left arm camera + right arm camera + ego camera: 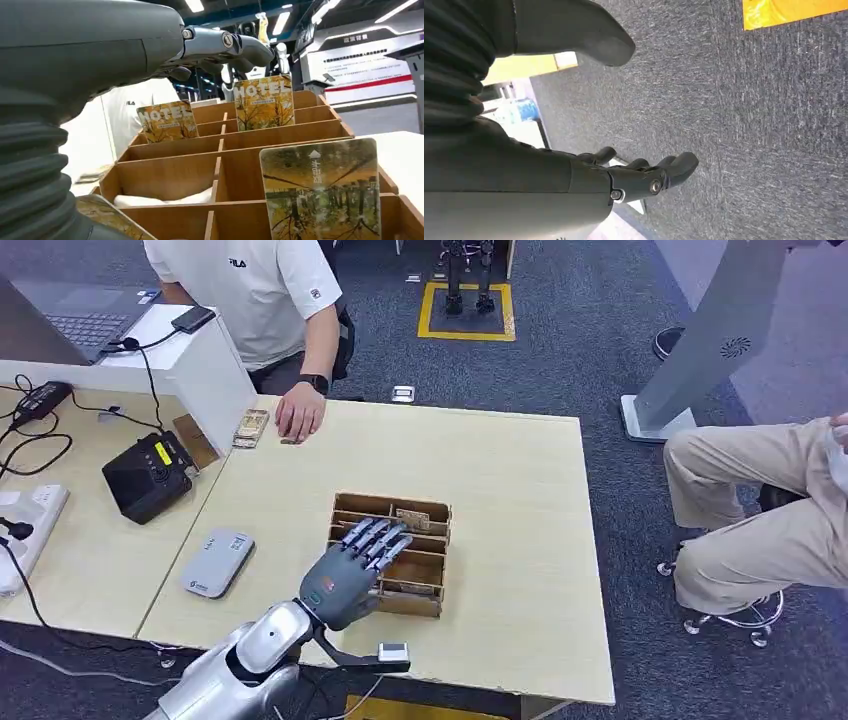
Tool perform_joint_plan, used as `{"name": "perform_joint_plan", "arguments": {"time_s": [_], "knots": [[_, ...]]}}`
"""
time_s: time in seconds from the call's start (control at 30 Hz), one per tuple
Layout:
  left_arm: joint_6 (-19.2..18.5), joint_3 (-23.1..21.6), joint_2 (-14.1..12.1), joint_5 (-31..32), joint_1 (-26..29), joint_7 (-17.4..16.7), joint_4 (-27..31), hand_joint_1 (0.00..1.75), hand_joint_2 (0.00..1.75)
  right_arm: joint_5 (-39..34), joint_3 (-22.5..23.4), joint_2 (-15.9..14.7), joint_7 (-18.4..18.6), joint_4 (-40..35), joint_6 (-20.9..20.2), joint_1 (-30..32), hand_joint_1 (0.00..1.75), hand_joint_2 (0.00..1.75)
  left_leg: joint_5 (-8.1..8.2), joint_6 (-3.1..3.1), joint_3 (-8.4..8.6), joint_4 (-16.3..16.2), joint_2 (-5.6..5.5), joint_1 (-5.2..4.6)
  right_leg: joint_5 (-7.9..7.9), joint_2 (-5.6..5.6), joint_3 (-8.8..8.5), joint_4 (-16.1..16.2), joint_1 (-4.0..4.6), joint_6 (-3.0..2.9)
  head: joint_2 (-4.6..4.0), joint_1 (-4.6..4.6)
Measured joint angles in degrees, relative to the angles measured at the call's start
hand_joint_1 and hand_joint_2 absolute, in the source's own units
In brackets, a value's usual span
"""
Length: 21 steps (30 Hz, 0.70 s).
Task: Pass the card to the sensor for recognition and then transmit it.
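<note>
A wooden divided card box (440,540) stands mid-table with hotel cards upright in its slots. My left hand (350,575) hovers over the box's near-left part, fingers stretched forward and apart, holding nothing. In the left wrist view its fingers (220,45) reach above two "HOTEL" cards (167,120) (263,102) in the far slots, and a third card (320,187) stands close in a near slot. The grey card sensor (218,562) lies flat on the table left of the box. My right hand (644,180) hangs over grey carpet, fingers apart and empty.
A person in a white shirt sits behind the table, one hand (300,415) resting beside a small stack of cards (250,428). A black device (150,475) and cables lie at left. Another person's legs (760,510) are at right. My left wrist camera is held above the table's near edge.
</note>
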<state>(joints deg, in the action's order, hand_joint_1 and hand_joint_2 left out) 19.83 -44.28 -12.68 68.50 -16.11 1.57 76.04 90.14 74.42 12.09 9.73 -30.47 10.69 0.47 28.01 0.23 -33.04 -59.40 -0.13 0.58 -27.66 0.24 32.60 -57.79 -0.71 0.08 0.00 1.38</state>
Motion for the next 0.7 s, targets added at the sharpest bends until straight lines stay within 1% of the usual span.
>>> {"name": "perform_joint_plan", "arguments": {"time_s": [0.17, 0.4, 0.7], "knots": [[0.06, 0.00, 0.00, 1.88, -0.04, -1.74, -0.02, 0.00, 1.75, 0.00, 0.48, 0.42, 0.00, -0.87, -0.35, 0.13, 0.00, 1.75, 0.00, 0.00, 0.00, 0.00, 0.00, 0.00, 0.00, 0.00, 0.00, 0.00, 0.00, 0.00, 0.00, 0.00], [0.20, 0.02, -0.04, 2.99, -0.21, -2.91, -0.02, 0.00, 1.75, 0.02, 1.16, 1.03, 0.02, -2.03, -0.90, 0.35, 0.00, 1.75, 0.00, 0.00, 0.00, 0.00, 0.00, 0.00, 0.00, 0.00, 0.00, 0.00, 0.00, 0.00, 0.00, 0.00], [2.01, 0.11, -0.55, 4.06, -0.31, -4.11, -0.02, 0.00, 1.75, 0.00, 1.44, 1.62, 0.02, -3.13, -1.09, 0.63, 0.00, 1.75, 0.00, 0.00, 0.00, 0.00, 0.00, 0.00, 0.00, 0.00, 0.00, 0.00, 0.00, 0.00, 0.00, 0.00]]}}
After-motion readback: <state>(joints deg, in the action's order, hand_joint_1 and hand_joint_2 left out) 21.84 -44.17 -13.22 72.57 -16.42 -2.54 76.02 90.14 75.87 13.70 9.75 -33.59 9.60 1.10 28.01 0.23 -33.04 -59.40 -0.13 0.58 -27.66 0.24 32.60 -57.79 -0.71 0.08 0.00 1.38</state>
